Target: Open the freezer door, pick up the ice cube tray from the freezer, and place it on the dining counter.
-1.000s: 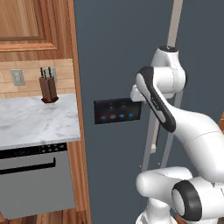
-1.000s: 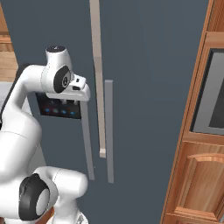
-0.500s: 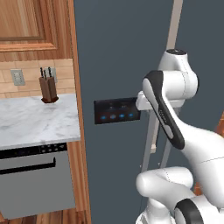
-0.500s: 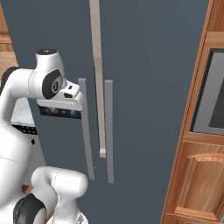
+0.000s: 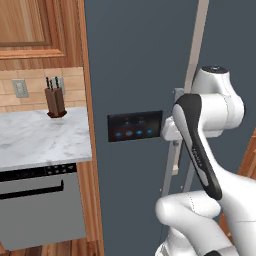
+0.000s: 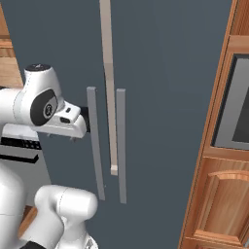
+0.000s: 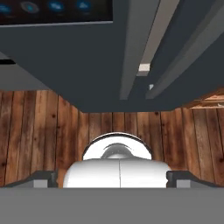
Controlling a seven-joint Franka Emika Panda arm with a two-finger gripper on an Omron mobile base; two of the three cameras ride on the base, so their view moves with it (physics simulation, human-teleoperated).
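gripper (image 6: 89, 121): jaws spread wide, holding nothing, at the bar handle (image 6: 95, 146) | freezer door (image 5: 135, 60): shut, at 12 o'clock ahead of the arm, lit panel (image 5: 134, 126) at 9 o'clock of the hand | knife block (image 5: 54, 101): on worktop (image 5: 35, 140), far at 9 o'clock

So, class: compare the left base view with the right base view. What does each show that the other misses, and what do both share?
Left base view only: the knife block and the blue-lit dispenser panel. Right base view only: the wooden cabinet at right. Shared: the freezer door and its bar handle, with the arm beside it.
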